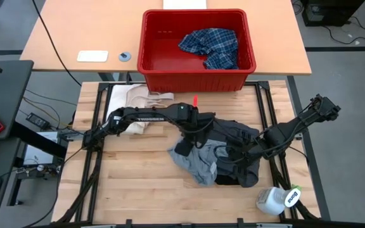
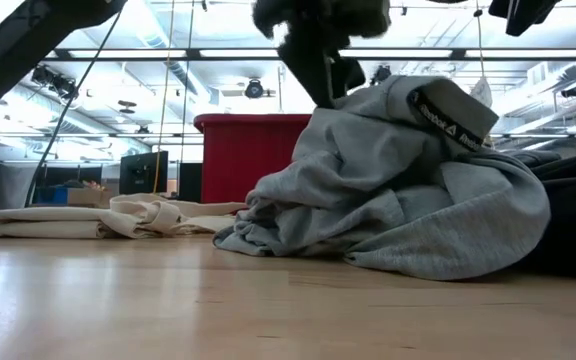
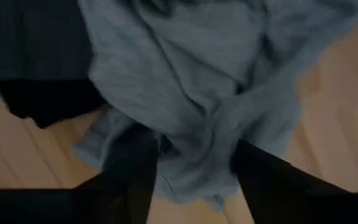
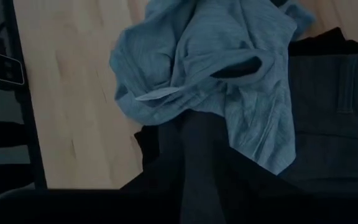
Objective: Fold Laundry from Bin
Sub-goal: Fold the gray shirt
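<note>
on the pale wooden slatted table (image 1: 138,177) i'm counting three garments lying in one heap: a light grey soft garment (image 1: 198,166) in front, a dark grey one (image 1: 243,134) behind it, and a large black one (image 1: 239,178) partly under them. a fourth piece of laundry, the blue-and-white plaid shirt (image 1: 211,45), is sitting alone inside the bright red rectangular plastic bin (image 1: 198,79), which is standing on the tan desk (image 1: 94,31) beyond the table. one cream-white cloth with strap loops (image 1: 135,101) is lying flat to the left of the heap, and one white plastic bottle (image 1: 277,199) is lying near the table's front right corner.

two dark arms are reaching over the pile. the left gripper (image 3: 188,165) is hanging over the light grey garment with its fingers (image 3: 132,171) standing apart, grey fabric bunching between them; whether they are gripping it i cannot tell. the right gripper (image 4: 194,146) is hanging over the dark cloth at the heap's right side, and how its jaws are standing i cannot tell.

only the low view is showing a black waistband with white lettering (image 2: 448,110) on top of the grey heap, and the bin's red wall behind it. only the high view is showing the plaid shirt and the bottle.
</note>
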### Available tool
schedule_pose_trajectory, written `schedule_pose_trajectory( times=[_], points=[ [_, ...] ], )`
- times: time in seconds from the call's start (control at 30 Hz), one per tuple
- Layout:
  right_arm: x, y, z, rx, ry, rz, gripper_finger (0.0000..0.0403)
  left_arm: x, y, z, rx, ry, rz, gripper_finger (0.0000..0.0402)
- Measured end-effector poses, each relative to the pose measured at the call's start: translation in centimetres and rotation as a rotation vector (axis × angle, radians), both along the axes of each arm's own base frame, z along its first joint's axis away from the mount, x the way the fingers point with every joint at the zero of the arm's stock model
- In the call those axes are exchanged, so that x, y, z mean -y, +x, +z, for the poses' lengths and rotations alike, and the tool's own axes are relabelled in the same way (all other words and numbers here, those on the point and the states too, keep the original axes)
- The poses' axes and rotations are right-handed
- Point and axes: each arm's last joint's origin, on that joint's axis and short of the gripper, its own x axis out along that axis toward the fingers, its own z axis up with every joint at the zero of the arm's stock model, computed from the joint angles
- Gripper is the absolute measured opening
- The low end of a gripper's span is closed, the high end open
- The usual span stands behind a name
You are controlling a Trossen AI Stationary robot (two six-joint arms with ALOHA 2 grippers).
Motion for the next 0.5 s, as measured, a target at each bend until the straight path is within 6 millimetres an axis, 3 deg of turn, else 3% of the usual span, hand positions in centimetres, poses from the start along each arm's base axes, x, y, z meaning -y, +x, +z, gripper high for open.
schedule_pose_trajectory(
  times=[0.2,0.5],
  points=[
    [0.0,0.0,0.0,0.009,-0.008,0.000,0.0091,1.5,-1.0,1.8,0.036,0.012,-0.091,0.0238],
    [0.1,0.1,0.0,0.023,-0.047,0.010,0.0089,5.2,-0.6,2.2,0.158,0.023,-0.360,0.0197]
  ],
)
